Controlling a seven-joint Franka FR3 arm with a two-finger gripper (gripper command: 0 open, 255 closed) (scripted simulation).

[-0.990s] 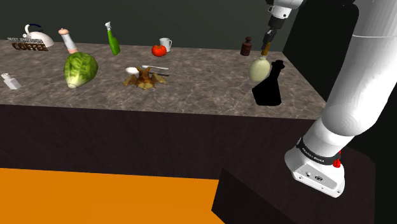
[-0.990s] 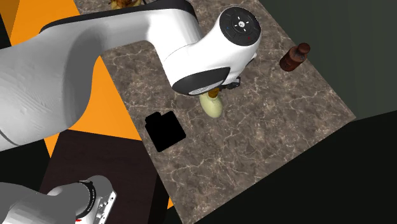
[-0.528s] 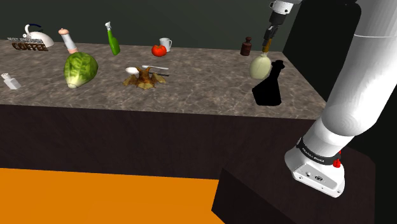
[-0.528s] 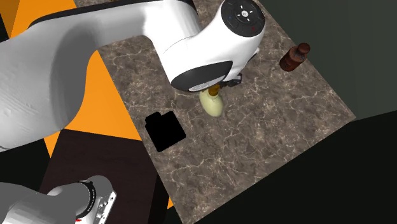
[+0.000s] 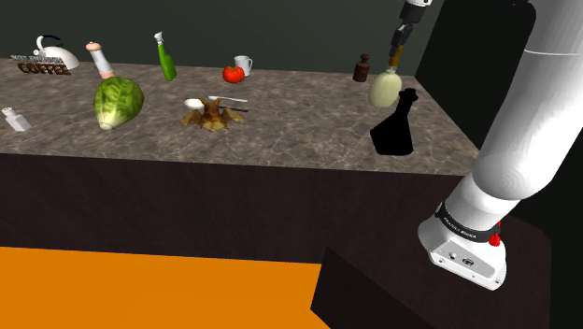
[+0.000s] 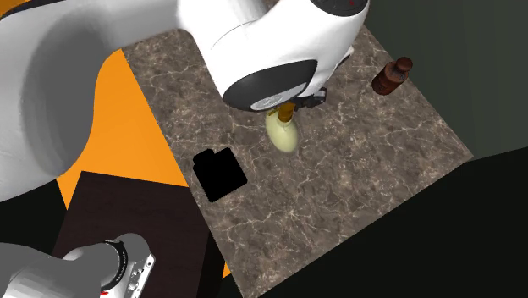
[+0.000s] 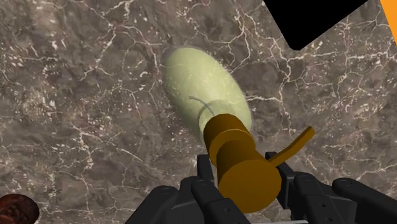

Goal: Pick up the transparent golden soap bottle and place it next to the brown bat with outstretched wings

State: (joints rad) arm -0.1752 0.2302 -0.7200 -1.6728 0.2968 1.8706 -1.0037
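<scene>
The soap bottle [image 5: 384, 91] has a pale yellow-green see-through body and a golden-brown pump cap [image 7: 245, 168]. It hangs above the marble counter [image 5: 299, 121] near the shoulder view's right end. My gripper [image 5: 397, 56] is shut on the pump cap, and the body [image 7: 203, 89] hangs beyond the fingers [image 7: 210, 194]. From the second exterior view the bottle [image 6: 282, 133] pokes out from under the white arm. The brown bat [image 5: 209, 116] with spread wings lies mid-counter, well to the left of the bottle in the shoulder view.
A black bottle-shaped thing stands on the counter in front of the soap bottle. A small dark brown bottle [image 5: 362, 68] stands behind it. A white spoon [image 5: 207, 101], tomato [image 5: 233, 73], mug [image 5: 244, 64], green bottle [image 5: 165, 58] and lettuce [image 5: 118, 101] surround the bat.
The gripper has risen with the soap bottle in it, so the bottle hangs higher above the counter than a second ago. Nothing else has moved.
</scene>
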